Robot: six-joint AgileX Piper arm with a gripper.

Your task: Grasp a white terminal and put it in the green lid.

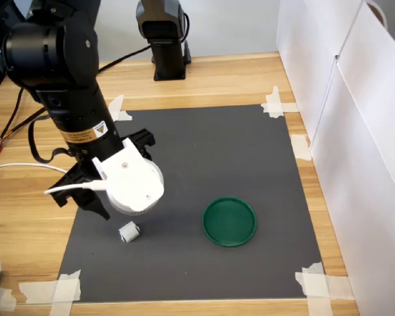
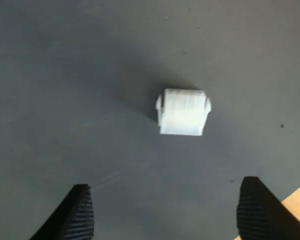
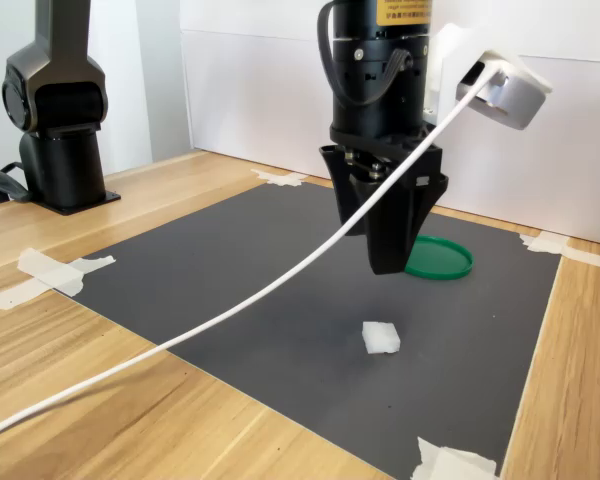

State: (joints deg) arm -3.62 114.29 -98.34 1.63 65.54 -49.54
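The white terminal (image 1: 129, 232) (image 3: 381, 338) lies on the dark grey mat (image 1: 210, 158), a small blocky translucent-white piece. In the wrist view the terminal (image 2: 183, 112) sits ahead of my gripper (image 2: 165, 215), whose two ribbed black fingertips (image 2: 77, 212) stand wide apart with nothing between them. In the second exterior view my gripper (image 3: 388, 262) points straight down and hangs above the mat, nearly over the terminal. The green lid (image 1: 230, 221) (image 3: 445, 260) lies flat on the mat to the first exterior view's right of the terminal, and nothing is in it.
A second black arm's base (image 1: 163, 39) (image 3: 60, 110) stands on the wooden table beyond the mat. White panels (image 1: 355, 131) wall off the first exterior view's right. White tape strips (image 1: 52, 289) hold the mat's corners. A white cable (image 3: 230, 310) trails from the wrist camera.
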